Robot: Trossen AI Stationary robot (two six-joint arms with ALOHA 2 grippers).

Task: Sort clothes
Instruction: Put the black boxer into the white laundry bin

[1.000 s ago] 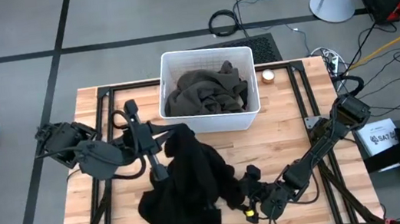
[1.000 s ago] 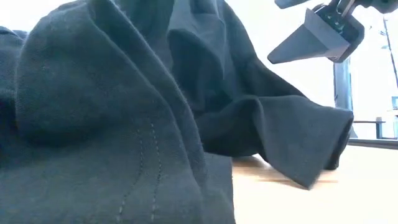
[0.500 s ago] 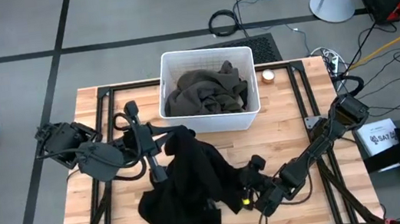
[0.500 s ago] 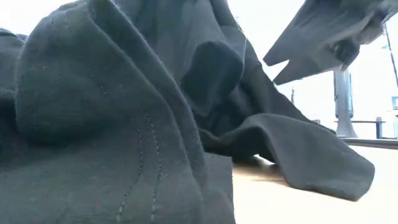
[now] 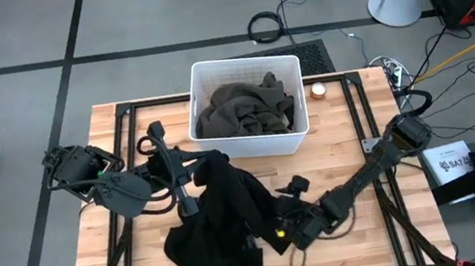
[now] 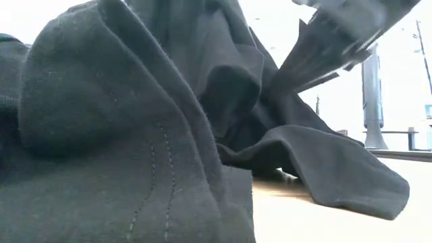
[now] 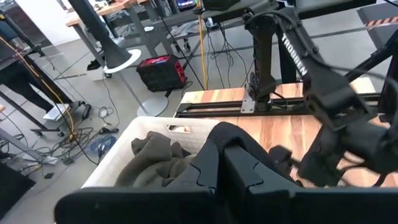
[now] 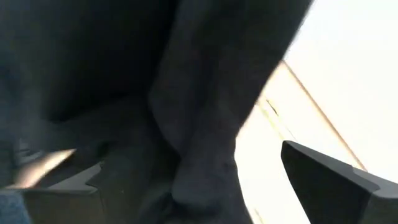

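A black garment (image 5: pixel 221 218) lies heaped on the table's near middle and fills the low view (image 6: pixel 121 135). One part of it is drawn up to my left gripper (image 5: pixel 207 162), which is shut on it. My right gripper (image 5: pixel 273 231) is open at the garment's right edge. In the right wrist view its fingers (image 8: pixel 329 180) stand on either side of a black fold (image 8: pixel 205 124). An olive-brown garment (image 5: pixel 248 109) lies in the white bin (image 5: pixel 198 74). My left gripper pinches a raised fold of the black garment (image 7: pixel 233 132) between its two fingers. The fingers come from the table's left, about level. The cloth hangs down from them, and its lower part is heaped on the table (image 5: pixel 207 247). My right gripper: I cannot tell whether its open fingers touch the cloth.
The white bin stands at the table's far middle. A small round thing (image 5: pixel 317 89) sits right of it. Bare wood shows at the table's right (image 5: pixel 351 155) and near left (image 5: pixel 142 247). Cables and stands lie on the floor beyond.
My right gripper has gone toward the table's far side, up to the black garment's right edge. The garment's right flap has dropped and spread flatter on the table. The part in my left gripper has stayed raised.
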